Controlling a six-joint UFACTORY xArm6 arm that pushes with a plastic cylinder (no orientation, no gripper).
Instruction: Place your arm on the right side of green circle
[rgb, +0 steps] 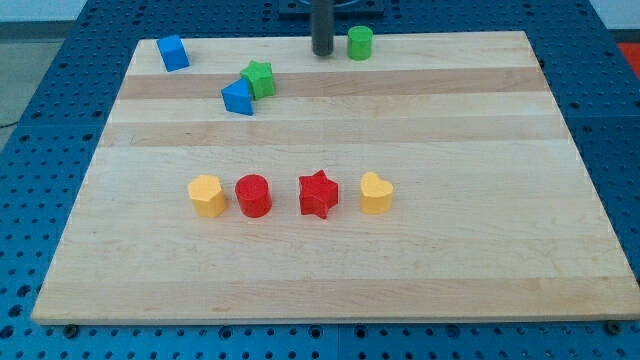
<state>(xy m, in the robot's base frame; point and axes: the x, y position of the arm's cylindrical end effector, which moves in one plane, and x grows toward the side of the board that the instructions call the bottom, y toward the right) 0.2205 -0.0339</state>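
Green circle, the task's small round green block (360, 42), stood at the far edge of the pale wooden board (330, 260), near the view's top and a little right of the middle.

Going from near to far: in the nearest row, across the middle of the board, four blocks stood in a line. From the view's left these were a yellow block with flat sides (207, 195), a red round block (254, 195) just beside it, a red star block (318, 193), and a yellow heart-shaped block (376, 192).

Farther away, toward the view's upper left, a blue triangular block (238, 97) was touching a green star block (258, 78). Farther still, in the top left corner, a blue block (173, 52) of unclear shape stood alone.

At the far edge, the arm's dark rod came down, and its tip (323, 52) was just beside the green circle, on the circle's left in the view, with a narrow gap between them. The arm's gripper showed only as this rod, so no jaw state could be told.
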